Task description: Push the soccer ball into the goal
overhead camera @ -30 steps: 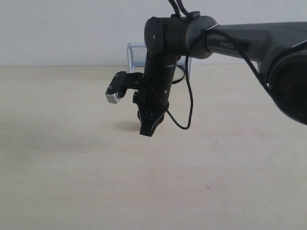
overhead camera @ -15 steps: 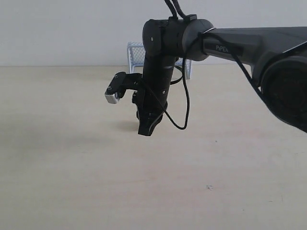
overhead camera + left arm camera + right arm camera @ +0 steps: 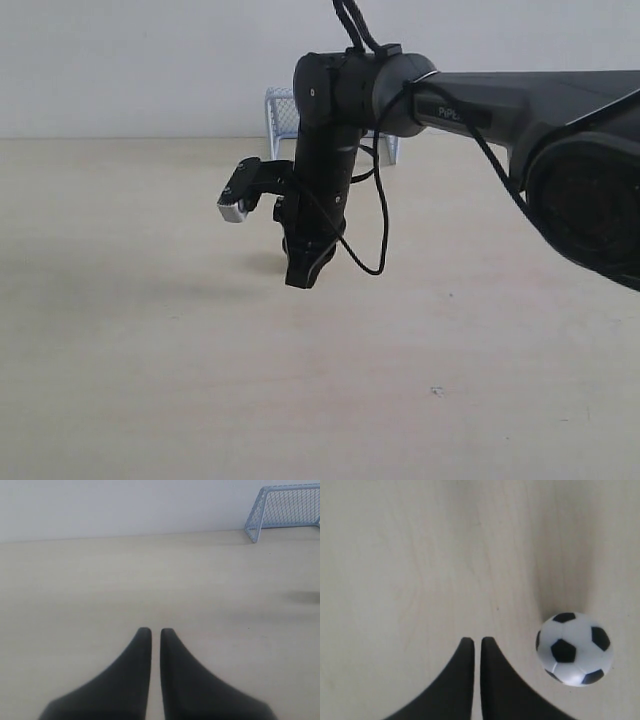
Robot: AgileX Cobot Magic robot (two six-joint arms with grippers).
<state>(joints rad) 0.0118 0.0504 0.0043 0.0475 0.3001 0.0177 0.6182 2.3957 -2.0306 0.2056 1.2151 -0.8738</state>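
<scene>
Pale wood worktop point(image 3: 150, 380), plain white wall point(image 3: 120, 60) behind its far edge. The goal point(image 3: 282, 115) stands at the far edge against the wall, around mid-width, blue-white frame with mesh. It is partly hidden behind the right arm point(image 3: 520, 100), which comes in from the right edge and crosses the middle. The right gripper point(image 3: 303, 272) points down at the worktop, in front of the goal and well apart from it. Its wrist camera point(image 3: 236, 200) sticks out to the side and a black cable point(image 3: 385, 215) loops off the wrist.

In the right wrist view the fingers are closed, only a thin slit between the tips, gripping nothing. The soccer ball point(image 3: 574, 649) sits on the bare worktop just beside the fingers, not touching them, with its shadow on the wood.

In the left wrist view the left gripper point(image 3: 151, 630) is well above the bare worktop, fingers also closed to a narrow slit and empty. The goal there is far off by the wall, mouth seen at an angle.
</scene>
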